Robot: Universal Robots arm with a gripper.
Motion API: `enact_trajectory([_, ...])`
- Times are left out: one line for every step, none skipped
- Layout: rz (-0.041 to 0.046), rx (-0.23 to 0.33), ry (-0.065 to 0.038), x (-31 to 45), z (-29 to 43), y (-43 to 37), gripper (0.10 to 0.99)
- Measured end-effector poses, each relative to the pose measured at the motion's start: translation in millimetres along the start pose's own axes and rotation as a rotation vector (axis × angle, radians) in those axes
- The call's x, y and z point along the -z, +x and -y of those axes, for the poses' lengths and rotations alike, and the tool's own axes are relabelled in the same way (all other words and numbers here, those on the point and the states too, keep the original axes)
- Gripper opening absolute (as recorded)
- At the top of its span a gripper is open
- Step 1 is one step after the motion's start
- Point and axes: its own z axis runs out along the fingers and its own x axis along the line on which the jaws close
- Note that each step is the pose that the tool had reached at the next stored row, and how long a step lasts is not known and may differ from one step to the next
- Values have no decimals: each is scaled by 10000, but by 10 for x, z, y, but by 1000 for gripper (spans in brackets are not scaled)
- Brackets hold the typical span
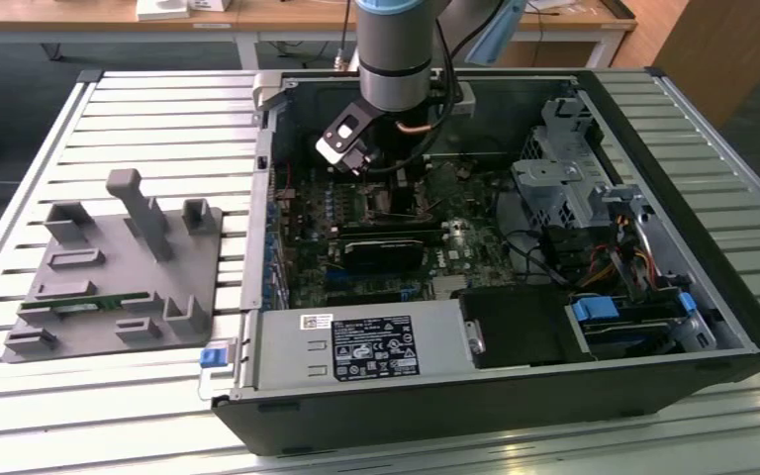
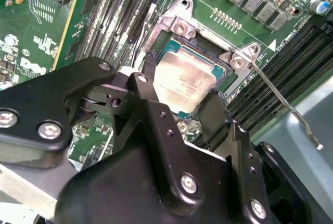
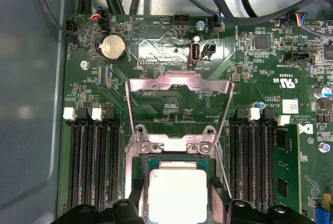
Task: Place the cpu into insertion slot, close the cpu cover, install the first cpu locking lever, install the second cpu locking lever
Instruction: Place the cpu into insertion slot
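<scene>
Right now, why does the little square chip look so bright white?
In the first wrist view, light glares off the cpu, washing its metal face white; in the second wrist view it looks pale beige, glare softer; in the exterior view the computer case is dim inside, the slatted table bright.

A pale slatted metal worktop (image 1: 155, 109) is stretching across the exterior view, and light is glaring off its slats near the corner on the exterior view's left. Behind it, wooden desks (image 1: 288, 15) on white legs are standing on a dark grey floor (image 1: 11, 59). A wooden panel (image 1: 723, 49) is rising at the exterior view's right.
</scene>
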Motion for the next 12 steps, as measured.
enact_trajectory([1,0,0,0,0,0,604])
enact_trajectory([1,0,0,0,0,0,604])
enact_trajectory([2,0,1,0,0,0,604])
enact_trajectory([1,-1,1,0,0,3,604])
enact_trajectory([-4,-2,0,-1,1,6,604])
enact_trajectory([-9,-1,1,-1,1,10,604])
enact_trajectory([-12,-1,1,-2,1,12,604])
enact_trajectory([-19,-1,1,-3,1,15,604])
enact_trajectory([-25,-2,1,-3,1,18,604])
enact_trajectory([-31,-3,1,-4,1,20,604])
enact_trajectory([-37,-3,1,-5,1,23,604])
enact_trajectory([-40,-4,1,-6,1,26,604])
